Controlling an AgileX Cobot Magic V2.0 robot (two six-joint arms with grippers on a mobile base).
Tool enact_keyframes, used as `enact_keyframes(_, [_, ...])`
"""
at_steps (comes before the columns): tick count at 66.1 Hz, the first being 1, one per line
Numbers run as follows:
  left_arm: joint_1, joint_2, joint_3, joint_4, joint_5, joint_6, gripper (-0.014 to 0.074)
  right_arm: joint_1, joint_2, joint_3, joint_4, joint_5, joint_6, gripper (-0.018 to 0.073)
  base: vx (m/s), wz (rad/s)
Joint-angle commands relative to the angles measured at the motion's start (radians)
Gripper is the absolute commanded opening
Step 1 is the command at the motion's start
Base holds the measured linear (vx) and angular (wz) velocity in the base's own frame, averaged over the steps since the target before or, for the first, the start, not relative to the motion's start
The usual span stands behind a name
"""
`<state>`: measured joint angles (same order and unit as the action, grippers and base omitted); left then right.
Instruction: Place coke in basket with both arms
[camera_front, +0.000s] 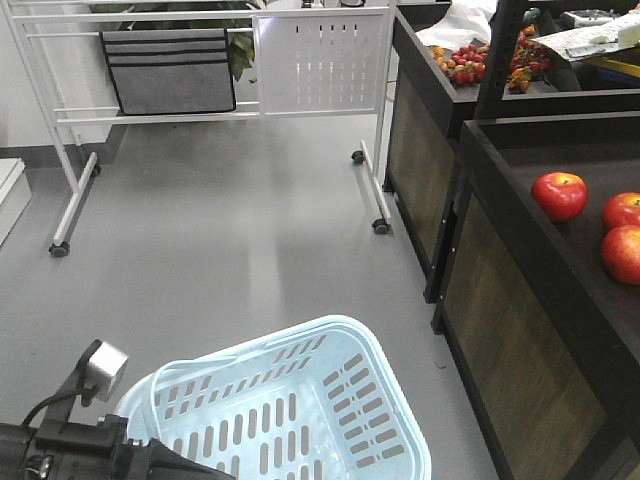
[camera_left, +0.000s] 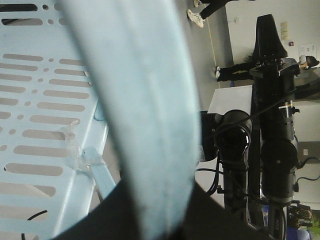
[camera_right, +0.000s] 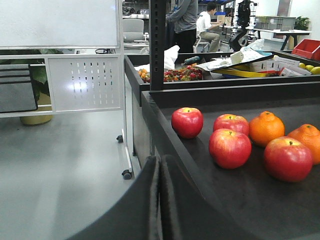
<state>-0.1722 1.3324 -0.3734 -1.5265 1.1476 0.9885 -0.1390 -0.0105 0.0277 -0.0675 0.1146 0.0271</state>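
No coke shows in any view. The pale blue slotted basket hangs low at the front over the grey floor. My left arm reaches in from the bottom left corner, with a small grey round-headed part above it. In the left wrist view, the basket's handle runs as a wide blurred band down between the dark jaws of my left gripper, which is shut on it. The basket's slotted wall lies to the left. My right gripper is shut with nothing in it, beside the shelf's edge.
A black shelf unit stands at the right, carrying red apples and oranges. A white wheeled rack with a grey pocket organiser stands behind. The robot's own black right arm shows in the left wrist view.
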Motion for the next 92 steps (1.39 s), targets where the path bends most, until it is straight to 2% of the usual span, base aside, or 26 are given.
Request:
enact_keyframes(1, [-0.007, -0.024, -0.020, -0.075, 0.076, 0.013, -0.0007, -0.008, -0.014, 0.008, -0.008, -0.066, -0.004, -0.0010, 0.13, 0.00])
enact_keyframes(92, [-0.007, -0.024, -0.020, -0.075, 0.076, 0.013, -0.0007, -0.008, -0.014, 0.008, -0.008, -0.066, -0.004, -0.0010, 0.17, 0.05])
